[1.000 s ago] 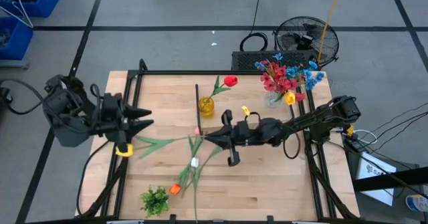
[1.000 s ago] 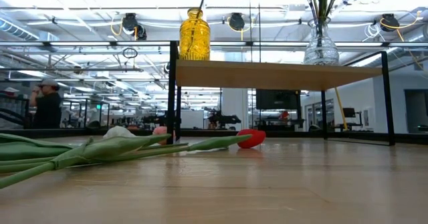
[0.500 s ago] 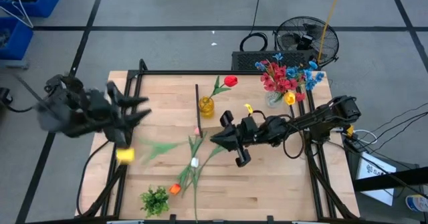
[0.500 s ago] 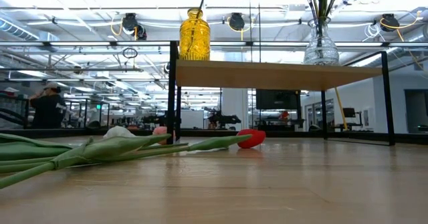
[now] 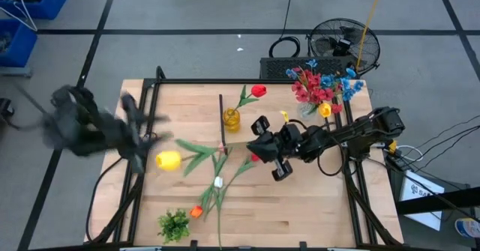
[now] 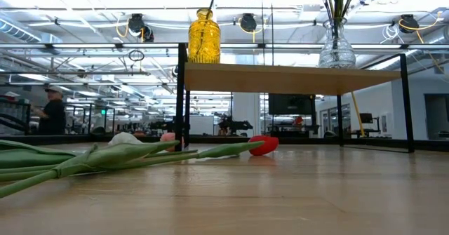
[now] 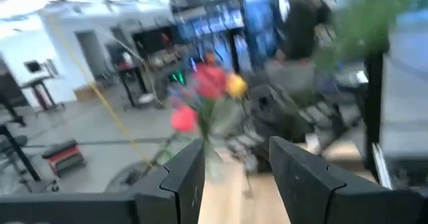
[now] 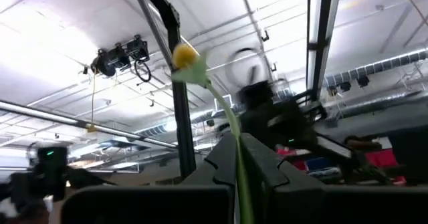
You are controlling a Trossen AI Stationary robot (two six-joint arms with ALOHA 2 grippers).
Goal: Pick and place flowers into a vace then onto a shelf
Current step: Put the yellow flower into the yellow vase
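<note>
flowers: a yellow tulip's bloom is held up near the table's left edge, just beside the left gripper, whose fingers stand apart and empty. the right gripper, mid-table, is clamped on that tulip's green stem (yellow bloom at its tip), near the yellow vase on the shelf.

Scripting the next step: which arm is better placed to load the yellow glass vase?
Probably right: the right gripper is shut on a green-stemmed yellow tulip near the yellow glass vase; the left gripper is open and empty.
</note>
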